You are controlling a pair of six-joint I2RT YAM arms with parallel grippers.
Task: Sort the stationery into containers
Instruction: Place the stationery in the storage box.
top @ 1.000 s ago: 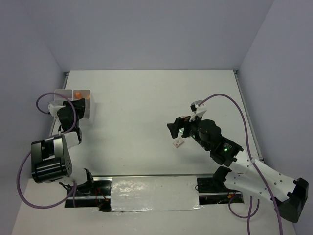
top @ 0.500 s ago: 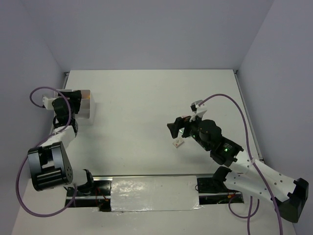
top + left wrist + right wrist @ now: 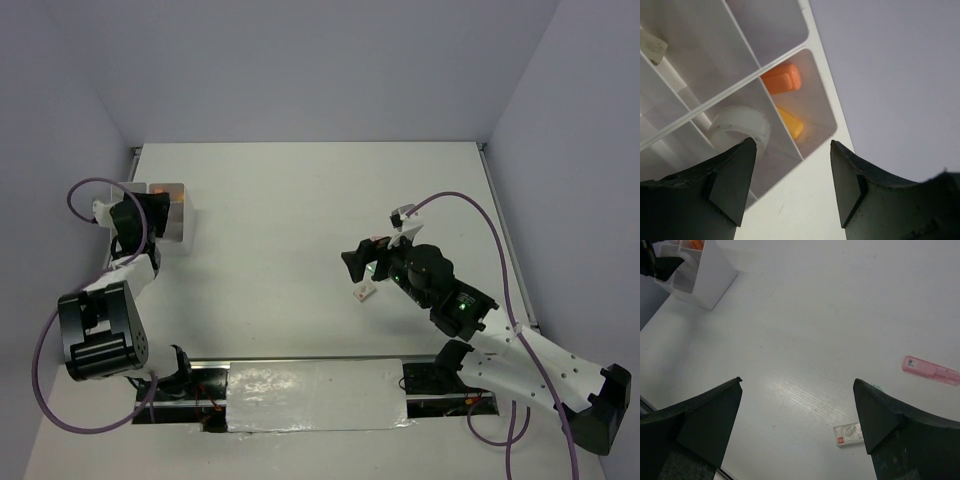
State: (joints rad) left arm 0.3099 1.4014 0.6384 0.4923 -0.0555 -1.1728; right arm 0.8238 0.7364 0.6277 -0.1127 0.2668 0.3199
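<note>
The white six-compartment container [image 3: 172, 205] stands at the table's far left. In the left wrist view its compartments [image 3: 765, 30] hold orange markers [image 3: 782, 80], a yellow piece [image 3: 791, 125], a white tape ring [image 3: 740, 127] and a white eraser [image 3: 652, 46]. My left gripper [image 3: 150, 215] is open and empty just above the container's near edge [image 3: 792, 192]. My right gripper [image 3: 355, 265] is open and empty above mid-table [image 3: 800, 432]. A white eraser with a red label [image 3: 850, 434] lies just under it [image 3: 362, 292]. A pink item [image 3: 930, 371] lies further right.
The container also shows far off in the right wrist view [image 3: 700, 275]. A small green edge [image 3: 878, 388] peeks out beside the right finger. White walls enclose the table on the left, back and right. A foil-covered strip [image 3: 315, 395] runs along the near edge.
The left gripper has shifted slightly left and back over the container. The right arm and the eraser have not moved.
</note>
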